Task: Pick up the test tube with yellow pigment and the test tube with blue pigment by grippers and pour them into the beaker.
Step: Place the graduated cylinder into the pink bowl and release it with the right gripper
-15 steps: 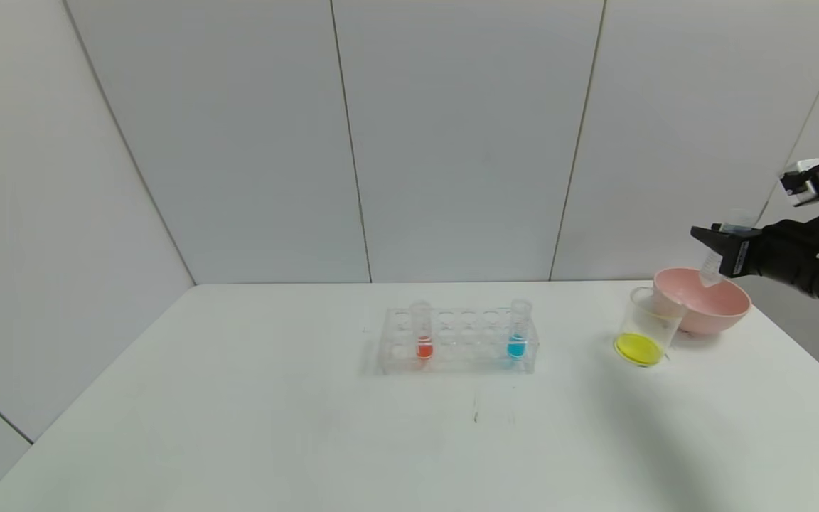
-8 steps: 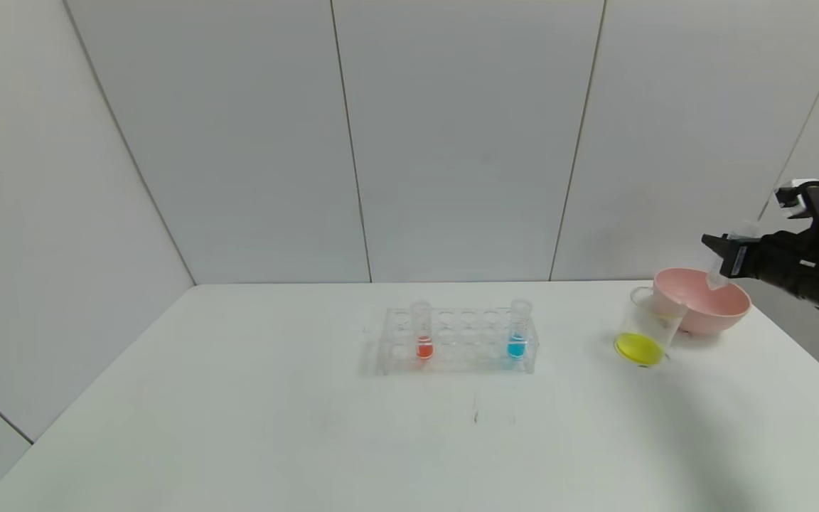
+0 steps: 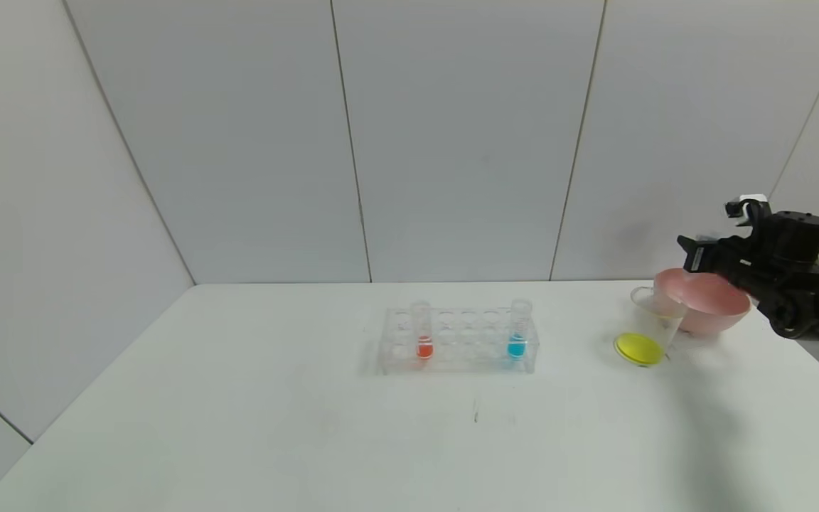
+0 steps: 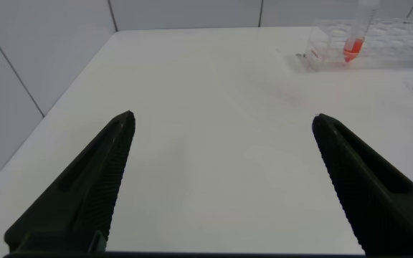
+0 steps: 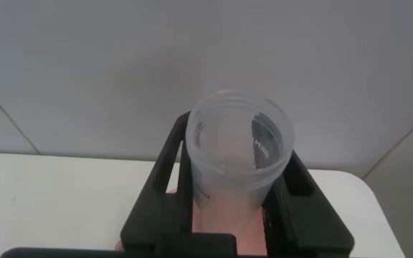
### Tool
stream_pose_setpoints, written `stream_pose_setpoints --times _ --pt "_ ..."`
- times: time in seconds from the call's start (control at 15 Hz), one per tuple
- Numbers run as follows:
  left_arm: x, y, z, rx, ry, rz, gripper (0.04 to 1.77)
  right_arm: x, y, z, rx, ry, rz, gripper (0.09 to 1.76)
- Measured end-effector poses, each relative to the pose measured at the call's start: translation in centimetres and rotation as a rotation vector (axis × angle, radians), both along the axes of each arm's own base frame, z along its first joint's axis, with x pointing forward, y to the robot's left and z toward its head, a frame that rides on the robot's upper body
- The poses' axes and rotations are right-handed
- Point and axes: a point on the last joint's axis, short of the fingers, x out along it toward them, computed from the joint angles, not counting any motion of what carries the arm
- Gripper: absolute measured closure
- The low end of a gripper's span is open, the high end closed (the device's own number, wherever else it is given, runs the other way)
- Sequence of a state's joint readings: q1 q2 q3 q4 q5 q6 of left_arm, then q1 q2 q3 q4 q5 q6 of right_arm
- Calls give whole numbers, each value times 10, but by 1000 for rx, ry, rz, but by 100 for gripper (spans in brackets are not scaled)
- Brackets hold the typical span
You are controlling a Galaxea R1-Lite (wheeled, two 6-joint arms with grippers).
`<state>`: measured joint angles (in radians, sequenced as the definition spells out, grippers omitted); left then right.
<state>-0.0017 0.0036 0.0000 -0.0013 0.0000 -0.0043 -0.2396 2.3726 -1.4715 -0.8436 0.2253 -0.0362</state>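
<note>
My right gripper hovers just over the far rim of the pink bowl. In the right wrist view it is shut on a clear, empty test tube, whose open mouth faces the camera; no yellow liquid shows in it. The beaker stands left of the bowl with yellow liquid at its bottom. The test tube with blue pigment stands upright at the right end of the clear rack. My left gripper is open and empty over bare table, out of the head view.
A tube with orange-red liquid stands at the rack's left end; it also shows in the left wrist view with the rack. The white table has walls behind and to the left.
My right wrist has dropped and turned, and the gripper has shifted slightly left over the bowl. The held tube, seen hanging below the fingers before, no longer shows in the head view.
</note>
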Motion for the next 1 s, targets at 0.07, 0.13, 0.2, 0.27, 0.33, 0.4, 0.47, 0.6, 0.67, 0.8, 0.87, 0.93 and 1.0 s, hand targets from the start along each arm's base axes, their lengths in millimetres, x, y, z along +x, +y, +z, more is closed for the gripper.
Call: stream_pose_setpoints --times 0.07,0.13,0.2,0.27,0.33,0.4,0.47,0.6,0.67,0.8,0.87,0.93,1.0 --pt "0 0 0 0 0 0 5 4 -1 -7 1 7 0 116" --pt "0 0 0 0 0 0 5 7 -2 -14 3 15 0 103" --pt "0 0 0 0 0 0 5 9 -3 -19 5 21 -1 92" --pt "0 0 0 0 0 0 5 11 -3 -23 5 22 0 83" --pt "0 0 0 0 0 0 5 12 -3 -24 4 18 1 75" --pt "0 0 0 0 0 0 5 13 -3 -23 0 3 2 67" --pt "0 0 0 0 0 0 5 14 -1 -22 -1 -2 5 61" --pt "0 0 0 0 0 0 5 14 3 -15 -3 -12 13 50" --pt "0 0 0 0 0 0 5 13 7 -8 -5 -22 21 46" --pt "0 0 0 0 0 0 5 8 20 10 -9 -44 29 39" --pt "0 0 0 0 0 0 5 4 28 19 -8 -45 21 36" --pt "0 0 0 0 0 0 5 -1 38 27 -4 -40 10 33" --pt "0 0 0 0 0 0 5 -7 50 34 7 -33 1 31"
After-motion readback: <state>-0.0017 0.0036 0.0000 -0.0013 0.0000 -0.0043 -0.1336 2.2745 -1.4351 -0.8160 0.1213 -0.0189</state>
